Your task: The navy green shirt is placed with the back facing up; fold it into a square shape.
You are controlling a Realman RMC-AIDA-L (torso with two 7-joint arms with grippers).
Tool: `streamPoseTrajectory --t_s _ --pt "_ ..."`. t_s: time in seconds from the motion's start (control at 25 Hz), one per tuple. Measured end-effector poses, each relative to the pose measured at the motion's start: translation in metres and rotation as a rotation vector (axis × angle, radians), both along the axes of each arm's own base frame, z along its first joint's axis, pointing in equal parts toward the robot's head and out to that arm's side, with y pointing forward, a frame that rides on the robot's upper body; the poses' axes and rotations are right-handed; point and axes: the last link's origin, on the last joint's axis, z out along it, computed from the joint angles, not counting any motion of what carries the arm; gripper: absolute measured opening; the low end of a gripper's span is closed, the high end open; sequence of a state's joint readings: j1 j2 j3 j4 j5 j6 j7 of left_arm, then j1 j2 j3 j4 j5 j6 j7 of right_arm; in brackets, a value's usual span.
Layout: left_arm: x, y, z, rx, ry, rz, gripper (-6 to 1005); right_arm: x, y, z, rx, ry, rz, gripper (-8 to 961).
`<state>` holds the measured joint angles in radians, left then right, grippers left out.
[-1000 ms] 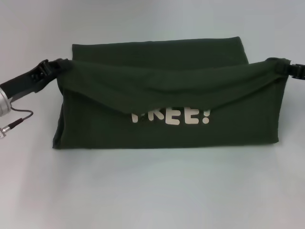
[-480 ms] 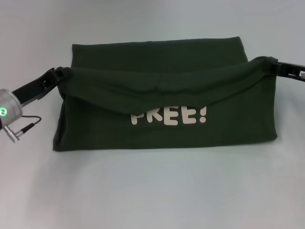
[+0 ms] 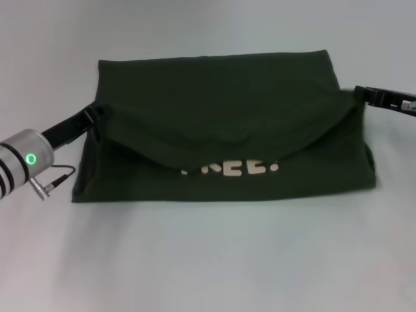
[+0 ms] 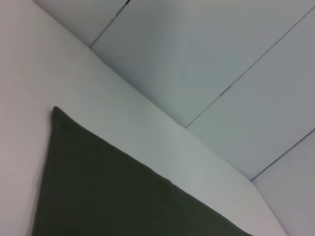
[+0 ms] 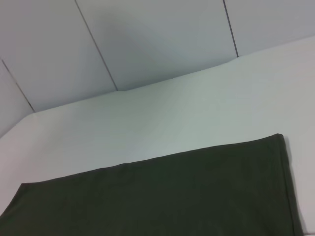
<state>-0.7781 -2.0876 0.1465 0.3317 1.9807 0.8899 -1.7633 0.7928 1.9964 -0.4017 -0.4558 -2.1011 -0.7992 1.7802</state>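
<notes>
The navy green shirt lies across the table as a wide dark olive band. Its upper layer is pulled toward the near edge as a sagging flap. Cream letters peek out below the flap's hem, their top halves covered. My left gripper holds the flap's left corner, and my right gripper is opening at its right corner; only the left is shut on the cloth. Each wrist view shows only a stretch of the shirt on the table, with no fingers.
The pale grey table extends around the shirt on all sides. A panelled wall rises behind the far table edge. The left arm's silver wrist with a green light and its cable hang over the left side.
Both grippers have come lower and toward the near side with the flap. Its hem has dropped over the letters, which were almost fully readable before.
</notes>
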Motion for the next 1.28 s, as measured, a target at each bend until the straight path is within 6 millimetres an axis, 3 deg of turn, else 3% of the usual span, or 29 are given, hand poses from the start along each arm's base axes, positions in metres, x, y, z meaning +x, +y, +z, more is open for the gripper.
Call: streamPoseTrajectory --t_s 0.12,0.24,0.44,0.68,0.84,1.04,1.28 --pt "-0.004 0.001 -0.003 0.018 -0.004 0.044 76 0.0 0.0 -0.002 -0.005 -0.009 0.001 213" --pt "-0.009 0.001 -0.004 0.037 -0.005 0.087 134 0.0 0.001 -0.003 -0.011 -0.028 0.001 291" --pt "-0.019 0.002 0.01 0.079 -0.003 0.121 328 0.003 0.0 0.0 0.002 -0.024 -0.009 421" --pt "-0.026 -0.006 0.034 0.084 -0.011 0.042 608 0.007 -0.011 0.018 -0.002 0.033 0.041 715" --pt "-0.024 -0.022 0.041 0.004 0.046 -0.091 679 0.007 -0.03 0.026 -0.076 0.094 0.121 885" --pt "-0.033 -0.04 0.033 -0.182 0.136 -0.097 768 0.015 -0.051 0.035 -0.147 0.157 0.147 886" --pt "-0.04 -0.05 0.026 -0.31 0.209 -0.087 874 0.027 -0.064 0.04 -0.169 0.161 0.129 886"
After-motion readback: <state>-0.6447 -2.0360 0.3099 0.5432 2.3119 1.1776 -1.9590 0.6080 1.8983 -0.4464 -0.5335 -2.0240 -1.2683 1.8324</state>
